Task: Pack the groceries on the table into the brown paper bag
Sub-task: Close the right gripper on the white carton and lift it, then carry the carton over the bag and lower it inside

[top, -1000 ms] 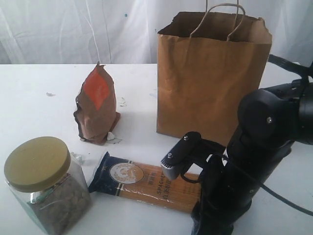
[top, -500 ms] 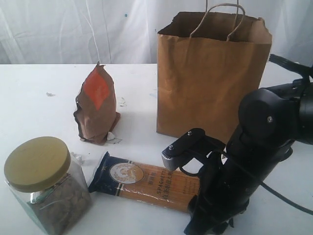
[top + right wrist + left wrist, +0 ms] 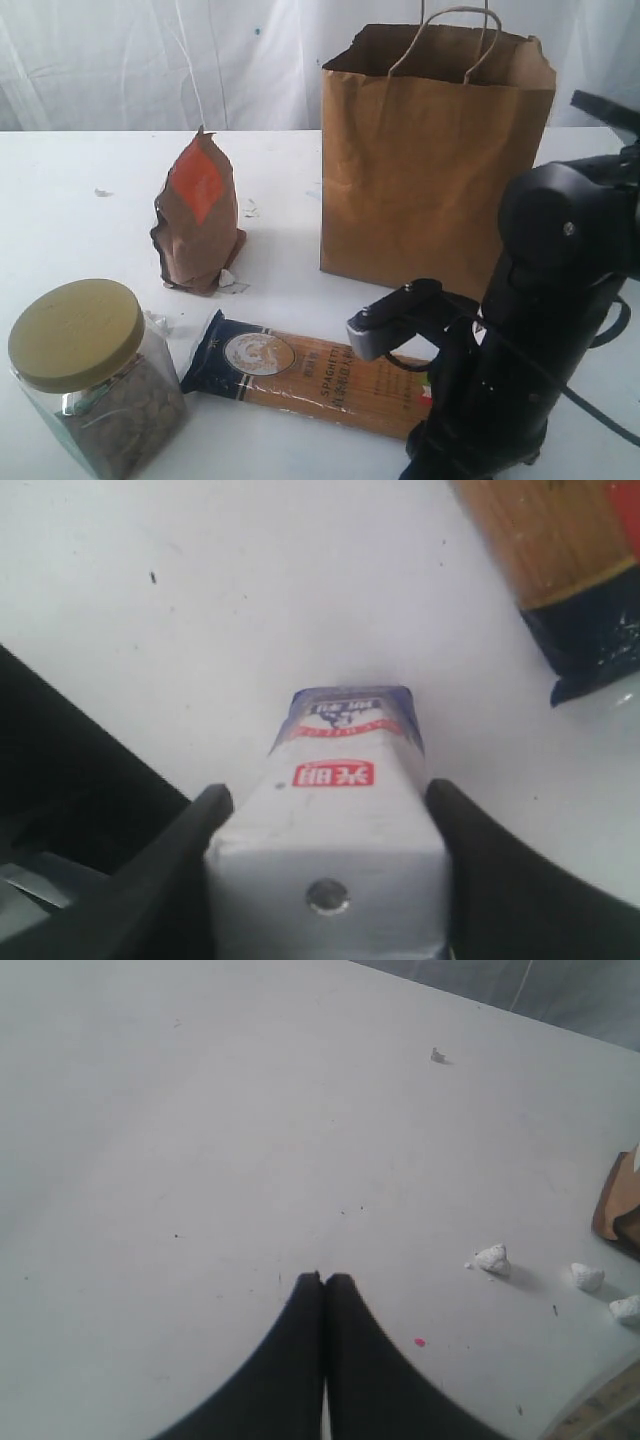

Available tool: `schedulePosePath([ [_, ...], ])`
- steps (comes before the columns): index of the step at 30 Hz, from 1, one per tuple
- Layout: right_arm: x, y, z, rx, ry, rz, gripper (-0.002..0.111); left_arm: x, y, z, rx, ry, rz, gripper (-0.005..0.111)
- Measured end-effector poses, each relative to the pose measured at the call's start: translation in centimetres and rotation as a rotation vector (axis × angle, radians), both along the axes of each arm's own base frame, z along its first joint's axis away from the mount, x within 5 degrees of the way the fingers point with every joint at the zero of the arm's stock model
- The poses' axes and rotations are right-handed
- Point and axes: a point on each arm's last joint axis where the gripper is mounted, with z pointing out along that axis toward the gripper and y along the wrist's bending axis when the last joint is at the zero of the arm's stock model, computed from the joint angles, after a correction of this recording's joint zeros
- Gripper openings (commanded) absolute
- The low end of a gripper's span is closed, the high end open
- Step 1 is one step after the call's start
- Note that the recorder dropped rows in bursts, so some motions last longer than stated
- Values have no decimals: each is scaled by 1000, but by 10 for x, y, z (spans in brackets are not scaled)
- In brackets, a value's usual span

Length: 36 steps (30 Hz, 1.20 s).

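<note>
Bright, diffuse light whitens the bench point(image 3: 80, 180); soft shadow beside the brown paper bag point(image 3: 420, 170); wrist close-ups seem slightly blurred.

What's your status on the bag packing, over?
Left pincer shut, empty, over white table. Right pincer clamped on small white carton. Tall brown paper bag upright, open. Long blue-ended spaghetti pack flat nearby.

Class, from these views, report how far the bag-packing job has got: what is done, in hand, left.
Done: nothing visibly; the inside of the brown paper bag is hidden. In hand: the right gripper grips the small white carton. Left: the orange-labelled pouch, spaghetti pack and yellow-lidded jar wait on the table; the left gripper is shut, empty.
</note>
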Motion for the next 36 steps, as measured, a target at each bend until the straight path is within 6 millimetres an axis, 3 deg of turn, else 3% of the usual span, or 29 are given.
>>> schedulePosePath([
  [7, 5, -2, 42, 79, -172, -4, 41, 0, 0, 0, 0, 0, 0, 0],
  [17, -2, -27, 102, 165, -508, -111, 41, 0, 0, 0, 0, 0, 0, 0],
  [29, -8, -79, 199, 334, -1247, -405, 41, 0, 0, 0, 0, 0, 0, 0],
  [36, -9, -94, 220, 364, -1442, -526, 41, 0, 0, 0, 0, 0, 0, 0],
])
